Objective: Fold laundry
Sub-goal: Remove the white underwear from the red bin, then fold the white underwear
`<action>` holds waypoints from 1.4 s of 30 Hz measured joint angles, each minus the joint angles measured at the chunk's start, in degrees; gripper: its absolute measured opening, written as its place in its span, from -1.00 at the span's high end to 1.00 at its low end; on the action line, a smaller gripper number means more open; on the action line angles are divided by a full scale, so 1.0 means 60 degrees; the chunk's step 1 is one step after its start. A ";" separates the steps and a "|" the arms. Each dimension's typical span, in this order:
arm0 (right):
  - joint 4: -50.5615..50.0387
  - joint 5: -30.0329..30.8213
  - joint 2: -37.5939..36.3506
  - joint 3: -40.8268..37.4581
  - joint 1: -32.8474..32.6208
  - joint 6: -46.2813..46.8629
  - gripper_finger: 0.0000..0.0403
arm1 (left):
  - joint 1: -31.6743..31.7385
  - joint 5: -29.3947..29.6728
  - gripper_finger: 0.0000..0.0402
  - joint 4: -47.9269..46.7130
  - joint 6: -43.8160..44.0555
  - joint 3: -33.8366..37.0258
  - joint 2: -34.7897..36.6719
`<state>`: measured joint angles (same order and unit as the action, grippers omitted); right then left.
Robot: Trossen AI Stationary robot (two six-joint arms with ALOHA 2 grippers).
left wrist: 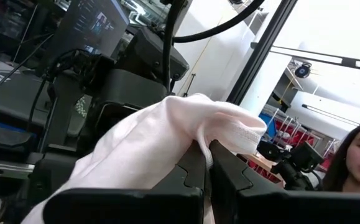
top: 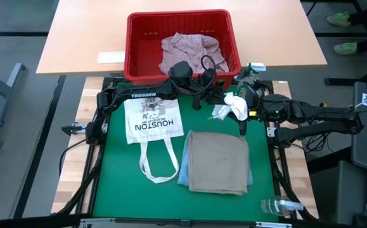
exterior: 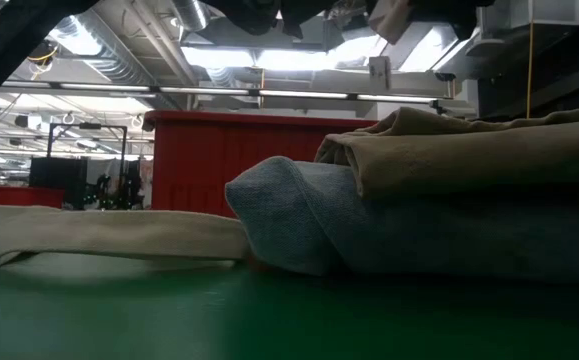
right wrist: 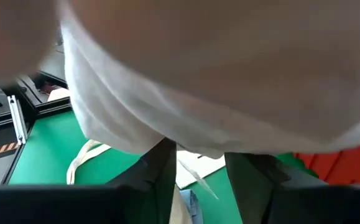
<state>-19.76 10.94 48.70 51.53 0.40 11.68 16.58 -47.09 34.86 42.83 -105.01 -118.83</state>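
Note:
A small white cloth (top: pixel 232 106) hangs bunched above the table's far right part, with my left gripper (top: pixel 220 100) shut on it. My right gripper (top: pixel 242 115) stands open just right of the cloth, which fills the right wrist view (right wrist: pixel 198 93) above its fingers. A folded tan cloth (top: pixel 218 161) lies on folded blue jeans (exterior: pixel 309 220) at the table's middle. The pink-mauve shirt (top: pixel 193 50) lies crumpled in the red basket (top: pixel 139 38). My left gripper (left wrist: pixel 206 163) pinches a fold of the white cloth (left wrist: pixel 198 144) between its two shut fingers, beside a hemmed edge (left wrist: pixel 245 132). The fingers come level from the table's left. The cloth bunches over them, lifted clear of the table. My right gripper (right wrist: pixel 198 168): the cloth's lower edge (right wrist: pixel 186 146) hangs at its fingertips; whether they touch it I cannot tell.
A white tote bag (top: pixel 151 120) printed HOUSTON lies flat at the left, its straps (top: pixel 158 168) toward the near edge. A clear spray bottle (top: pixel 278 206) lies at the near right corner. The basket stands on a wooden table (top: pixel 82 38) behind the green mat (top: pixel 116 183).

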 joint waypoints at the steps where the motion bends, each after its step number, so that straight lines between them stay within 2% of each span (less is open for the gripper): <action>1: 0.0002 0.0004 0.0006 0.0000 0.0000 -0.0010 0.39 | 0.0000 0.0000 1.00 -0.0023 0.0000 0.0000 0.0000; 8: -0.0026 0.0004 0.0030 0.0000 0.0000 -0.0279 0.93 | -0.0004 -0.0615 1.00 -0.0122 0.0004 0.0004 -0.0004; 15: -0.1001 -0.0013 -0.0194 0.0000 0.0000 -0.0262 0.90 | -0.0145 -0.2253 0.96 -0.1050 0.0005 0.0011 -0.0007; 18: -0.1693 -0.0522 -0.0387 0.0000 0.0000 -0.0256 0.97 | -0.0303 -0.3105 0.89 -0.1634 0.0004 0.0011 -0.0007; 21: -0.2227 -0.1337 -0.0571 0.0004 0.0000 -0.0218 0.94 | -0.0549 -0.3432 0.81 -0.2316 -0.0202 0.0011 -0.0007; 28: -0.3421 -0.4147 -0.0603 0.0011 -0.0011 -0.0133 0.97 | -0.1348 -0.3311 0.54 -0.4691 -0.1929 0.0011 -0.0007; 33: -0.4924 -0.5874 -0.0589 0.0011 -0.0011 -0.0453 0.94 | -0.1804 -0.3276 0.37 -0.6299 -0.2961 0.0011 -0.0011; 37: -0.5996 -0.6562 -0.0589 0.0011 -0.0011 -0.0495 0.98 | -0.2021 -0.2840 0.30 -0.7126 -0.3438 0.0011 -0.0007; 42: -0.6768 -0.6628 -0.0589 0.0011 -0.0011 -0.0498 0.95 | -0.2310 -0.1090 0.32 -0.8748 -0.4529 0.0011 -0.0007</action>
<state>-60.37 -28.83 45.17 51.59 0.34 8.70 2.72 -53.63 -17.63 15.65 -104.95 -118.87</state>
